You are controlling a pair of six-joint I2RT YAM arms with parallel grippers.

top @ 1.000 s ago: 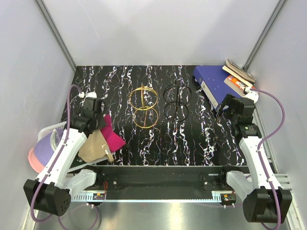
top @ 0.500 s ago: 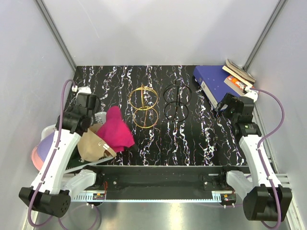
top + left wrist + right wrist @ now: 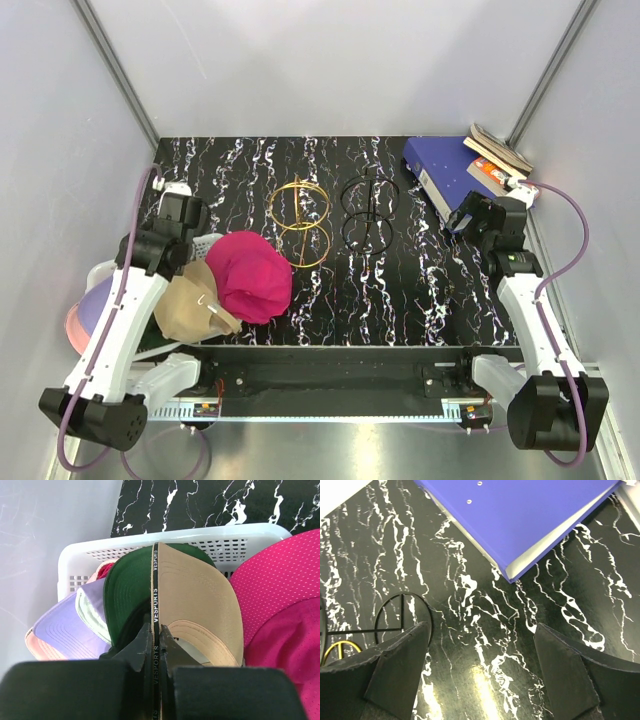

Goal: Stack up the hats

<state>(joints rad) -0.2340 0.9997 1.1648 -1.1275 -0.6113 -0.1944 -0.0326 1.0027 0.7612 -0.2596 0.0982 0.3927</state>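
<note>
My left gripper (image 3: 186, 243) (image 3: 155, 630) is shut on the edge of the tan cap (image 3: 190, 310) (image 3: 197, 595), pinching its black printed band. The magenta cap (image 3: 250, 276) (image 3: 282, 600) lies crown up on the table, touching the tan cap's right side. A dark green cap (image 3: 127, 592), a lavender cap (image 3: 100, 300) (image 3: 62, 630) and a light pink cap (image 3: 72, 330) are piled in and over the white mesh basket (image 3: 175, 535) at the table's left edge. My right gripper (image 3: 470, 216) (image 3: 480, 655) is open and empty over bare table at the far right.
Gold wire rings (image 3: 300, 222) and black wire rings (image 3: 368, 212) (image 3: 400, 615) stand mid-table at the back. A blue binder (image 3: 445, 168) (image 3: 535, 515) and books (image 3: 497, 152) lie at the back right corner. Grey walls close both sides.
The magenta cap has spread out from a bunched, tilted shape beside my left gripper and now lies rounded on the table. My left arm has shifted slightly left. The right arm has barely moved.
</note>
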